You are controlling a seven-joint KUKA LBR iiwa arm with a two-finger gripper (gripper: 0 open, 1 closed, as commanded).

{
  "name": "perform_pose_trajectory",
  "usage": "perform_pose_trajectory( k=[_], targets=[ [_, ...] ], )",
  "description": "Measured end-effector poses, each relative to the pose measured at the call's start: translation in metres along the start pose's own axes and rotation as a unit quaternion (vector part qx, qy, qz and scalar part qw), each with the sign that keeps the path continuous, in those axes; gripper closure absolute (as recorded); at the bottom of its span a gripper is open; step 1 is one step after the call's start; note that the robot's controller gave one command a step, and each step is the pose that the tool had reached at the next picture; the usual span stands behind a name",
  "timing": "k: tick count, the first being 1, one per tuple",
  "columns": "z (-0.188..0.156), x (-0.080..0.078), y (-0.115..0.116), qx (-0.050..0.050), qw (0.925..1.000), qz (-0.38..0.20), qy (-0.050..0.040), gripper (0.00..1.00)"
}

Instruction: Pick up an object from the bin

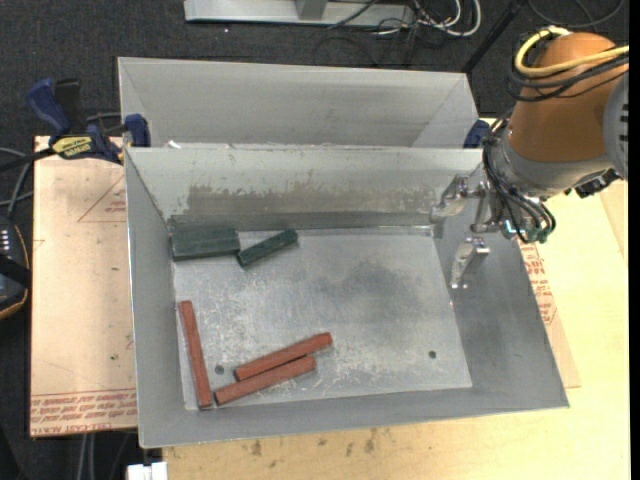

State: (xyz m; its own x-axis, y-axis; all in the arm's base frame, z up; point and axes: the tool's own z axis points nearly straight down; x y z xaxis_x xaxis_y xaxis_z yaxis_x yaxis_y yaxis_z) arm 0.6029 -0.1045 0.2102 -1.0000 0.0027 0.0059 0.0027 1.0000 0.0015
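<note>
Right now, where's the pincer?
In the camera view the pincer hangs at the right side of the bin, over its sloped right wall, far from the two green blocks upper left and three red-brown sticks lower left.

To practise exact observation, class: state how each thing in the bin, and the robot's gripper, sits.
Larger dark green rectangular block: lying flat, far left.
Smaller dark green block: lying flat, slanted, beside the larger.
Long reddish-brown bar: lying flat along the left wall.
Upper short reddish-brown bar: lying flat, touching the lower.
Lower short reddish-brown bar: lying flat.
Gripper: above the grey metal bin's right slope, apart from every block.
</note>
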Motion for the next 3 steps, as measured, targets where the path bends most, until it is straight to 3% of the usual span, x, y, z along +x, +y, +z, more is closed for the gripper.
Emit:
perform_pose_trajectory(
  k=[1, 2, 3],
  targets=[
    [-0.005, -0.002, 0.000, 0.001, 1.0000, -0.001, -0.0039, 0.00],
    [0.013, 0.016, -0.009, 0.001, 0.9994, -0.033, -0.0072, 0.00],
    [0.027, 0.022, -0.036, 0.000, 0.9940, -0.110, -0.0007, 0.00]
  ],
)
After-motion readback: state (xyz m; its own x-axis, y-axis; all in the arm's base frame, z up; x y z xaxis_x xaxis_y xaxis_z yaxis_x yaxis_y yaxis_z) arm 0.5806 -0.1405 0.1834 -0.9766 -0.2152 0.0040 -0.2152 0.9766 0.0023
